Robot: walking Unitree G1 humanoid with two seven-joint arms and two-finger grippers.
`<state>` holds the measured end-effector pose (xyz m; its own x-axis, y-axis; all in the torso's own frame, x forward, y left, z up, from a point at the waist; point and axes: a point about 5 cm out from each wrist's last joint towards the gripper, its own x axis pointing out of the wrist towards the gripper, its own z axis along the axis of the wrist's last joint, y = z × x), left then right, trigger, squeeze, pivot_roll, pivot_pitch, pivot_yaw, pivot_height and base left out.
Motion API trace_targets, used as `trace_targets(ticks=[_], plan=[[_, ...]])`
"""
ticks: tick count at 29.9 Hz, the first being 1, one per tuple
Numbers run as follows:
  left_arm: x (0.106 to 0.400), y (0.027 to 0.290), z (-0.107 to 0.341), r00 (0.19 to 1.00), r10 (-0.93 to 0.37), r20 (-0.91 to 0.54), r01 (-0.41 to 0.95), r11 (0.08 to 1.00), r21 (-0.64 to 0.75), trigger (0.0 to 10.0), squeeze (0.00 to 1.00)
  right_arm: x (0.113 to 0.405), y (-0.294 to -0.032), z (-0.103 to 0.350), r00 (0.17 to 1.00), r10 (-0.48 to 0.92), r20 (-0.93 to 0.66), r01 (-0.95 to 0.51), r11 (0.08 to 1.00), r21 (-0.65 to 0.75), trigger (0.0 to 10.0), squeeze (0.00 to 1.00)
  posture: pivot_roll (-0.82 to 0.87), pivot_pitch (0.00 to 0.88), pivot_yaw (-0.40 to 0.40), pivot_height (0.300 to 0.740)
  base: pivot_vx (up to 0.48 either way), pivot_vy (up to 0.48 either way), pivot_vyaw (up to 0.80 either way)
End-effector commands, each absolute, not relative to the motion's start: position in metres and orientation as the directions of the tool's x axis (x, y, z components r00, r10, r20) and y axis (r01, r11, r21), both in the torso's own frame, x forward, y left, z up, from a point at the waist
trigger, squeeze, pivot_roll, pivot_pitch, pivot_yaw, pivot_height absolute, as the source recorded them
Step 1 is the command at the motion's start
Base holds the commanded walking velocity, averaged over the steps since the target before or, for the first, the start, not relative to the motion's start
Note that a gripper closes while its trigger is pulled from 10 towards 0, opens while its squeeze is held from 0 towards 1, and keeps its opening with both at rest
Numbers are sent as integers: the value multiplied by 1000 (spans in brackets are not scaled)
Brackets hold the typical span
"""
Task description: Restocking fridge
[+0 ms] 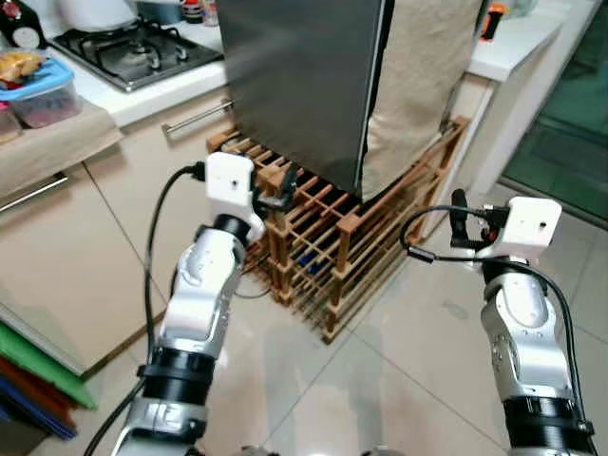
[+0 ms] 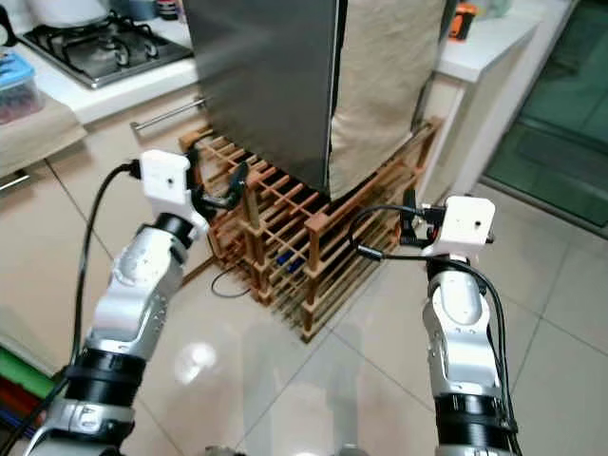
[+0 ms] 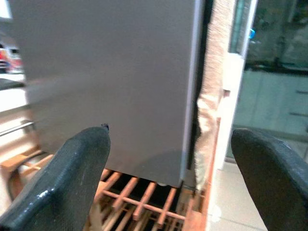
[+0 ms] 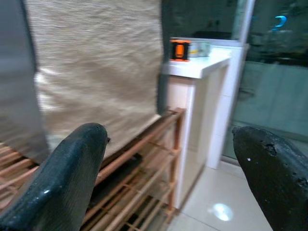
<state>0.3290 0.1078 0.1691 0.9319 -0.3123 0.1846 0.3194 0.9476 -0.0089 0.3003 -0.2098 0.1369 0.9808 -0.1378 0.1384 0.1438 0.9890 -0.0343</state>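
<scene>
A grey steel fridge point(image 1: 294, 85) stands shut on a low wooden slatted rack point(image 1: 328, 252), with a beige cloth point(image 1: 418, 76) hanging over its right side. My left gripper point(image 1: 277, 193) is raised just in front of the fridge's lower left corner, over the rack. It is open, and the left wrist view shows both fingertips point(image 3: 72, 178) wide apart with nothing between them. My right gripper point(image 1: 460, 221) hovers to the right of the rack, near the cloth. It is open and empty too, as its fingertips point(image 4: 67, 173) show.
A gas hob point(image 1: 133, 52) and a blue-lidded food box point(image 1: 38, 90) sit on the counter at the left, above cabinets with bar handles point(image 1: 195, 119). A white counter point(image 1: 513, 43) with an orange object point(image 1: 491, 19) flanks the fridge's right. Glossy tiled floor point(image 1: 380, 380) lies ahead.
</scene>
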Motion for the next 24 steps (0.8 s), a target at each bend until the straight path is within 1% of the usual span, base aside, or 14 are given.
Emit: trace_targets(ticks=[1, 5, 8, 12, 18, 24], plan=[[329, 106, 175, 926, -324, 196, 329, 944, 5, 10000, 0, 302, -209, 138, 982, -130, 135, 136, 990, -36, 10000, 0, -153, 31, 40, 740, 0, 0, -594], [330, 109, 174, 932, -314, 182, 321, 947, -12, 10000, 0, 301, -208, 138, 983, -129, 133, 134, 991, -24, 10000, 0, -148, 34, 41, 740, 0, 0, -600], [331, 112, 170, 938, -312, 154, 317, 948, -9, 10000, 0, 301, -207, 137, 984, -127, 127, 130, 991, -18, 10000, 0, -148, 35, 41, 740, 401, 91, -606], [330, 108, 175, 924, -335, 185, 340, 940, 6, 10000, 0, 301, -207, 137, 983, -127, 128, 130, 991, -15, 10000, 0, -154, 34, 39, 740, 466, 0, -606], [330, 105, 177, 923, -336, 190, 347, 938, -28, 10000, 0, 301, -208, 137, 983, -131, 130, 136, 990, -32, 10000, 0, -156, 36, 38, 740, 480, 0, -613], [326, 104, 181, 917, -331, 224, 353, 934, -65, 10000, 0, 301, -204, 138, 984, -107, 140, 114, 993, -43, 10000, 0, -152, 38, 32, 740, 461, 0, 0]])
